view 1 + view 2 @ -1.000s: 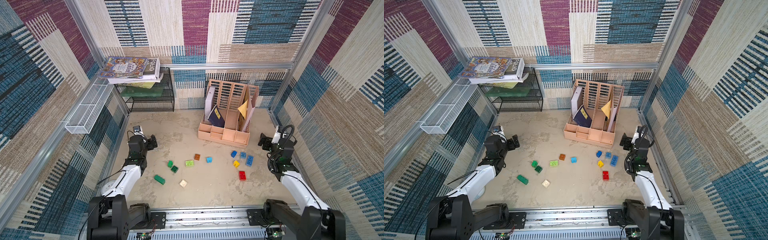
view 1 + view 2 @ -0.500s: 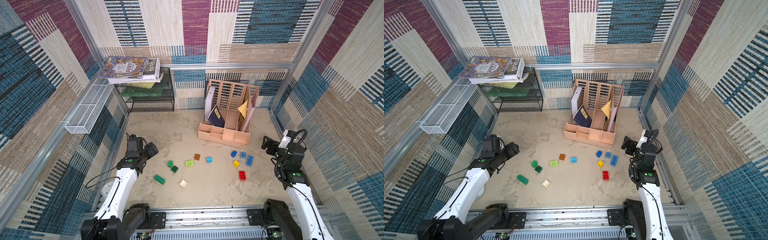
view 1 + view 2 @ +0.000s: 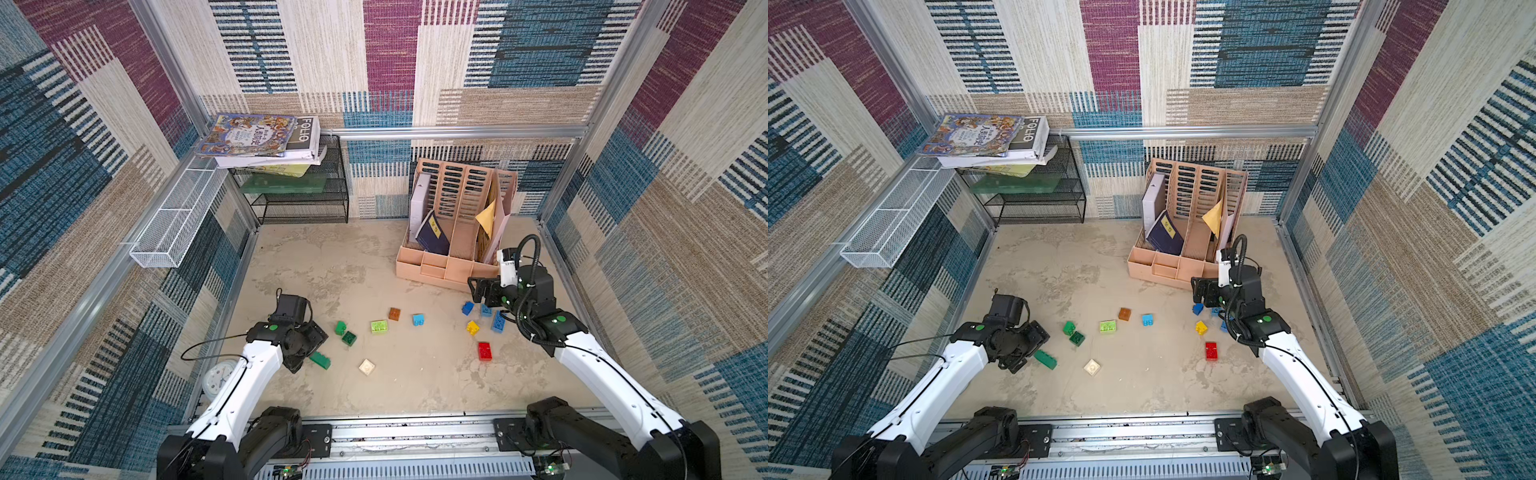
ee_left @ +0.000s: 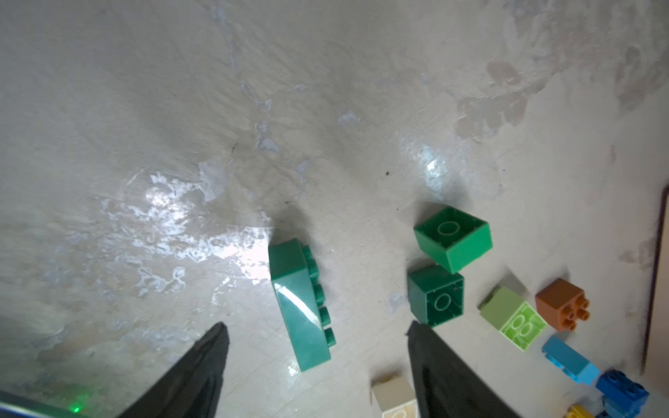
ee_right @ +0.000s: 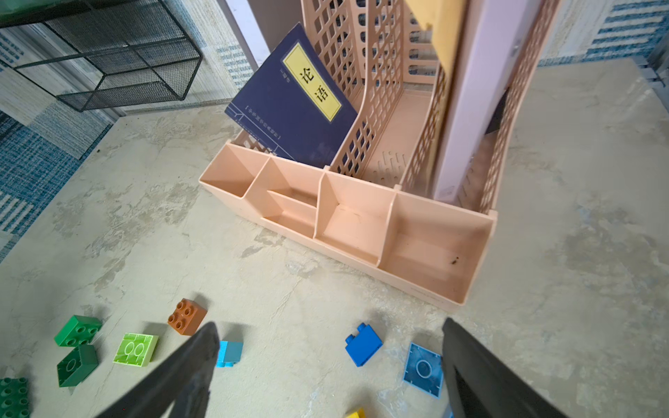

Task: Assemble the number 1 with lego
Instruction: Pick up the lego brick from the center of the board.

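Lego bricks lie scattered on the beige floor. My left gripper (image 4: 316, 325) hangs open over a long dark green brick (image 3: 320, 360) that lies on its side; in the left wrist view this brick (image 4: 300, 304) sits between the fingers with a gap on each side. Close by are two green bricks (image 3: 340, 327), a lime one (image 3: 379, 326), a brown one (image 3: 394, 313) and a cream one (image 3: 366, 366). My right gripper (image 5: 329, 324) is open and empty above a blue brick (image 5: 363, 343). Yellow (image 3: 472, 327) and red (image 3: 484, 351) bricks lie nearer the front.
A peach desk organizer (image 3: 449, 270) with books stands just behind the right gripper (image 3: 478, 291). A black wire shelf (image 3: 303, 199) under stacked books fills the back left corner. A white wire basket (image 3: 174, 224) hangs on the left wall. A metal rail (image 3: 395, 432) runs along the front edge.
Both arms reached out from the side walls toward the bricks. The left gripper came down over the long dark green brick and its jaws narrowed. The right gripper moved over the blue bricks.
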{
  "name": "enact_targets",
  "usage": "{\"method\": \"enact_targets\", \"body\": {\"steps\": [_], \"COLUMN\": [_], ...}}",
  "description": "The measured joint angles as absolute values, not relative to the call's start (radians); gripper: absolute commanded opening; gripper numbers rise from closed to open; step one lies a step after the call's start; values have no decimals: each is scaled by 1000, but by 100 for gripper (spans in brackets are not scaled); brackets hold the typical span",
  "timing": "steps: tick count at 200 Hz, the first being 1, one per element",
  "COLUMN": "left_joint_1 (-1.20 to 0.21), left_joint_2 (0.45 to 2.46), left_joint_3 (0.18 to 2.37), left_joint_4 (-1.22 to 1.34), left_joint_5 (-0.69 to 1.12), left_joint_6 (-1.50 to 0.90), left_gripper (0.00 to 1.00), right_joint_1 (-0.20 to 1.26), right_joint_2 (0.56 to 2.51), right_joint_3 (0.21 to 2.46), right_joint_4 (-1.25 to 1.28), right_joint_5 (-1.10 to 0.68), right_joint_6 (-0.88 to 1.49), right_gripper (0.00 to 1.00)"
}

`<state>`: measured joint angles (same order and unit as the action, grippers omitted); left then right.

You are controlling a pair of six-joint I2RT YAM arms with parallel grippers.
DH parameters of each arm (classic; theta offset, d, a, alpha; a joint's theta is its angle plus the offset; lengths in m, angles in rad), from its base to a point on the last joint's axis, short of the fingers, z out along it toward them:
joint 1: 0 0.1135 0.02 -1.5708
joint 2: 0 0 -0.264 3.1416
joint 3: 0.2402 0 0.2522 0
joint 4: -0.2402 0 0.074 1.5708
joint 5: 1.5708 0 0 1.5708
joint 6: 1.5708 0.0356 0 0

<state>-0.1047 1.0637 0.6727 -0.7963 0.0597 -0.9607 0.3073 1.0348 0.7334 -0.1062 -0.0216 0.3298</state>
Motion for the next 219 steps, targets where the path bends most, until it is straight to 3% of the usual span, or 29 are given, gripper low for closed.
{"method": "enact_targets", "body": {"steps": [62,112,129,171,219], "left_joint_1": [-109,-110,-110,-110,-110], "left_joint_2": [1187,1225,1214,1105,865], "left_joint_3": [625,600,590,580,556], "left_joint_4": [-720,-642,-622,-594,-413], "left_joint_5": [66,81,83,105,200], "left_joint_6": [-1037,-1054,-1055,-1027,-979], "left_gripper": [52,22,15,11,9], "right_joint_1": [341,345,353,422,672], "right_joint_2": [1066,1091,1108,1143,1266], "right_joint_3": [765,796,816,854,949], "right_joint_4": [-121,-129,-129,-112,-81], "right_joint_5": [-7,-7,-23,-114,-197], "right_joint_6": [315,299,291,257,140], "right_gripper": [97,98,98,97,95]}}
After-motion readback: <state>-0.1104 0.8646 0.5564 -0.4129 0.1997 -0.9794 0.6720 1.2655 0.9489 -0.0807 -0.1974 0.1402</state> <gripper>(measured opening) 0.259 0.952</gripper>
